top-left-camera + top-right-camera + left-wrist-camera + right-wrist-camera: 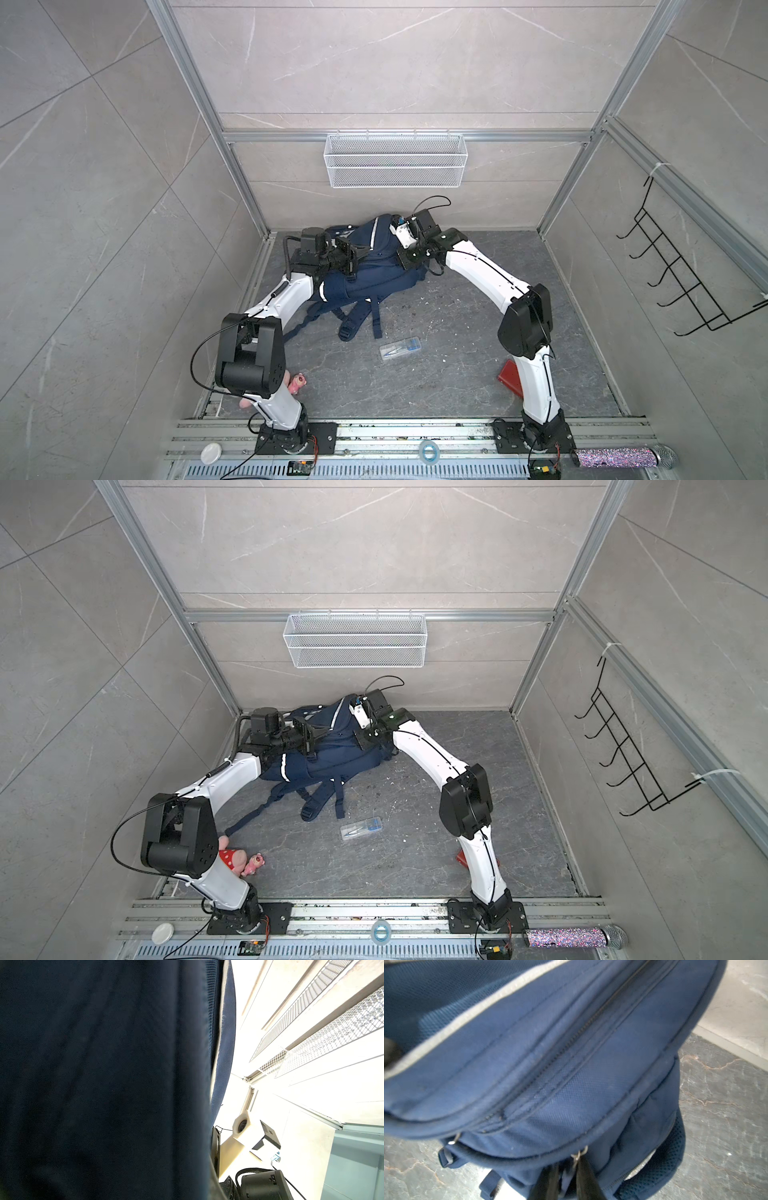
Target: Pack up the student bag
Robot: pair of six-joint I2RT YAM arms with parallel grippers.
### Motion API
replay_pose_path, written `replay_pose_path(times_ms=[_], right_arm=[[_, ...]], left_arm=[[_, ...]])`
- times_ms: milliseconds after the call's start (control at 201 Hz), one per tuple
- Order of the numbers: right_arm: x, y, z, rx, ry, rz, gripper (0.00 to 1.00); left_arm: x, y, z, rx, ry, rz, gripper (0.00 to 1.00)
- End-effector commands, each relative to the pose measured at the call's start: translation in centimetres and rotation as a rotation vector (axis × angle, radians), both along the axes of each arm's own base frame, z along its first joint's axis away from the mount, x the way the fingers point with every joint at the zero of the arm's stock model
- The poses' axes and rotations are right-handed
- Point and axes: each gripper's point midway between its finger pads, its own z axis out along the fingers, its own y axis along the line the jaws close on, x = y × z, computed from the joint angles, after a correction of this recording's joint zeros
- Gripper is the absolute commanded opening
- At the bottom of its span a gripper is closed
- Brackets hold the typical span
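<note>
Top view: clear case point(400, 348) near student bag point(365, 270); left arm point(286, 296) part-hides toy point(298, 382).

Bag point(328, 754): on worktop point(415, 854).
Left end effector point(319, 734): clamped on bag.
Right end effector point(361, 741): against bag.
Case point(360, 828): near bag, apart.

**A:** Where does your large navy blue fabric backpack point(370, 272) lie?
**B:** At the back of the grey stone floor point(457, 332), near the rear wall point(490, 208). It is slumped, with its dark straps point(360, 318) trailing forward.
**A:** And your zips?
**B:** In the right wrist view, the long zip point(571, 1043) is closed and a pale reflective stripe point(467, 1016) runs alongside it.
</note>
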Motion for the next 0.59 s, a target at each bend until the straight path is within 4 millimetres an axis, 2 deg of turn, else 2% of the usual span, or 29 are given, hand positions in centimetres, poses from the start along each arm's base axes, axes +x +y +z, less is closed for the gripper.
replay_pose_path(times_ms=[0, 219, 364, 433, 588], right_arm=[[-0.6, -1.5, 0.6, -0.047, -0.018, 0.010, 0.15], [0.0, -2.0, 1.3, -0.021, -0.030, -0.005, 0.00], [0.5, -2.2, 1.6, -0.011, -0.028, -0.021, 0.00], [0.7, -2.4, 1.7, -0.004, -0.025, -0.029, 0.00], [1.3, -4.2, 1.5, 0.016, 0.007, -0.085, 0.00]], left_arm=[[-1.7, -0.5, 11.3, -0.045, -0.386, -0.094, 0.00], [-1.8, -0.4, 10.7, -0.027, -0.384, -0.101, 0.00], [-2.2, -0.4, 10.4, 0.008, -0.391, -0.124, 0.00], [-2.7, 0.0, 9.6, 0.060, -0.379, -0.132, 0.00], [-3.9, 1.0, 7.8, 0.189, -0.354, -0.156, 0.00]])
